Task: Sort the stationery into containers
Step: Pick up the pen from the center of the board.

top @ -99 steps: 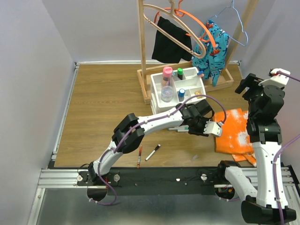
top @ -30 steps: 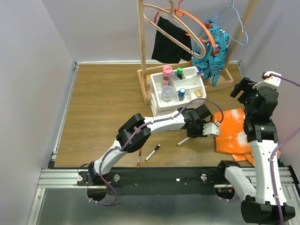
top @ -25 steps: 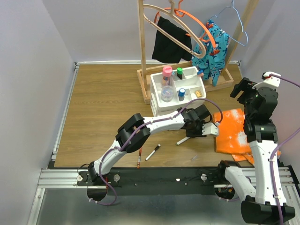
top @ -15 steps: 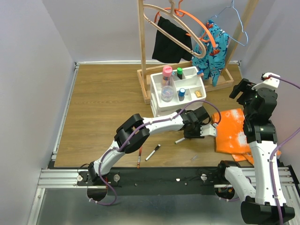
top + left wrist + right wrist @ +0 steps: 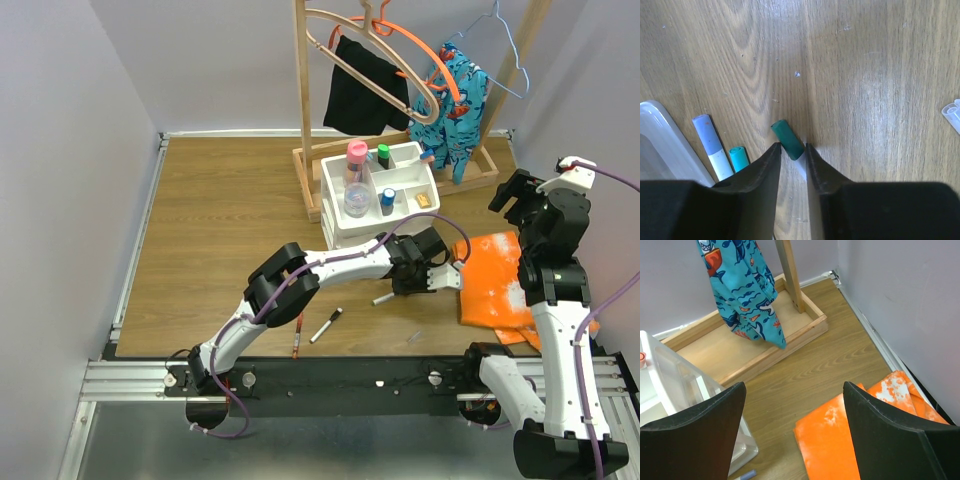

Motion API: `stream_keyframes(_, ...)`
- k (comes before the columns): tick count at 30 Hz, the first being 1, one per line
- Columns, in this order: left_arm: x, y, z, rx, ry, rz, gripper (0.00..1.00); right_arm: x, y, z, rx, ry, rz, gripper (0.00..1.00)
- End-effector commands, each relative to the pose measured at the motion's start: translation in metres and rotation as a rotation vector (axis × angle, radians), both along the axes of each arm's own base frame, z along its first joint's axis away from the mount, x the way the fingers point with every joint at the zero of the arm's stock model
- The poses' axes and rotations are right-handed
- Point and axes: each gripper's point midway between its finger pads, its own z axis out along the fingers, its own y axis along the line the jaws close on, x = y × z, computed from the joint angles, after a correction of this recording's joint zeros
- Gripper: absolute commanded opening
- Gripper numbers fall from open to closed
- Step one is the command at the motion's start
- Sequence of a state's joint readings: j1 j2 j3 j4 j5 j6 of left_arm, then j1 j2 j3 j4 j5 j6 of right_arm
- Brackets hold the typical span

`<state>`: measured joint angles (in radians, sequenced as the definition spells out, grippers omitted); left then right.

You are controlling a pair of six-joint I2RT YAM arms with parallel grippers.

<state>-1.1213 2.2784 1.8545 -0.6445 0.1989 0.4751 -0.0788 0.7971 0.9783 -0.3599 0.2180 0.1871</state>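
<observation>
The left claw [image 5: 791, 148] is reaching down low over the wooden table [image 5: 880, 75]. Its two fingers are sitting close together, so the gap is narrow. A pen with a dark green cap [image 5: 786, 139] is lying on the table in that gap, with one finger on each side of it. The cap is poking out past the fingertips. I cannot tell if the fingers are squeezing the pen or only standing beside it.

Just to the left of the claw, a blue and white pen [image 5: 710, 145] and a pen with a light green-blue cap [image 5: 739, 158] are lying side by side.

From above, the white box with drawers [image 5: 345, 228] is standing just behind the left claw. In its top tray a pink-capped bottle [image 5: 357, 160], a green-capped marker [image 5: 383, 155] and a small blue-capped bottle [image 5: 388, 200] are standing up, each in its own part.

Nearer the arms, a black and white marker [image 5: 326, 325] and a red pen [image 5: 298, 335] are lying on the table, close to each other.

The right claw [image 5: 793, 387] is hanging high in the air on the right side. Its fingers are spread wide and are holding nothing. An orange cloth [image 5: 840, 435] is lying on the table under it.
</observation>
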Motion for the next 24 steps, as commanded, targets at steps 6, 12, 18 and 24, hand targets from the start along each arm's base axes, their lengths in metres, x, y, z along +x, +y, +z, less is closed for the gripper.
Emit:
stream_keyframes(6,-0.016,-0.008,-0.012,-0.006,0.080,-0.022,0.30,-0.001,-0.001,-0.004,0.002,0.003,-0.004,0.86)
stream_keyframes(12,-0.021,-0.006,-0.017,0.004,0.108,-0.030,0.22,-0.001,-0.003,-0.001,-0.007,0.001,-0.009,0.86)
stream_keyframes(18,-0.030,-0.012,0.038,-0.079,0.151,-0.042,0.13,0.001,-0.003,0.005,-0.014,-0.003,-0.008,0.84)
stream_keyframes(24,-0.045,-0.011,0.134,-0.222,0.220,-0.101,0.12,0.003,-0.002,0.005,-0.014,0.001,0.000,0.84)
